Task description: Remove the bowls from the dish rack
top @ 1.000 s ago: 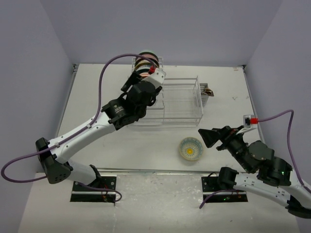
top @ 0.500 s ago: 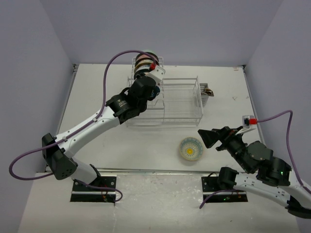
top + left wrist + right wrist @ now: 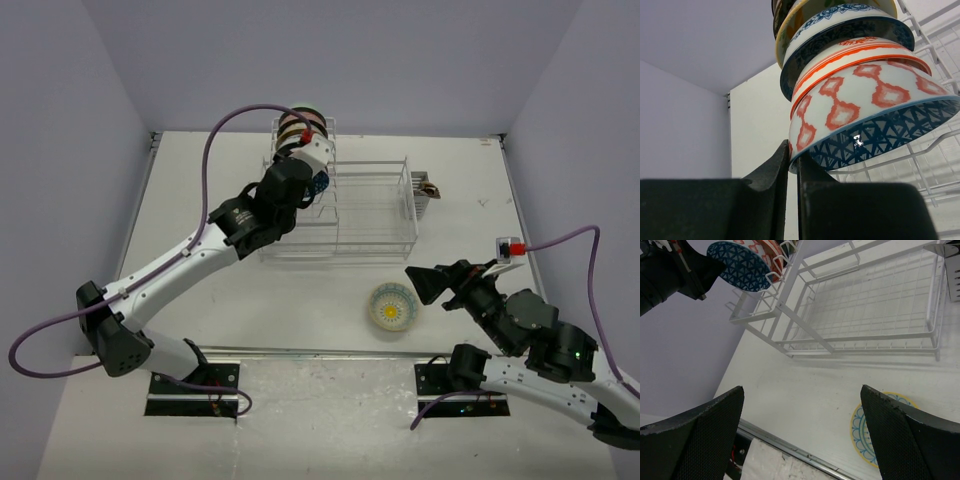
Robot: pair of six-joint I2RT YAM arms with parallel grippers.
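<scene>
Bowls (image 3: 300,124) stand on edge in a tight row at the upper-left end of the dish rack (image 3: 372,218), near the top centre of the overhead view. The left wrist view shows them nested close. The nearest bowl (image 3: 860,100) has red diamonds outside and a blue lattice inside. Behind it are a red-striped bowl (image 3: 850,52), a blue-and-white bowl (image 3: 840,25) and at least one more, mostly hidden.

One loose bowl (image 3: 392,306), yellow inside with a blue rim pattern, sits upright on the bench (image 3: 180,180) below the rack, right of centre and apart from the wires. I judge the job barely begun, with one bowl out and the whole row left to unload.

The left arm (image 3: 190,262) reaches up to the row. The left jaws are almost pressed together and pinch the lower rim of the nearest bowl, which fills the thin gap between them. I cannot tell whether that bowl rests in its slot or has been lifted.

The right arm (image 3: 520,325) sits at the lower right. The right jaws are spread wide, holding and touching nothing, and hover over the bench just beside the loose bowl.
</scene>
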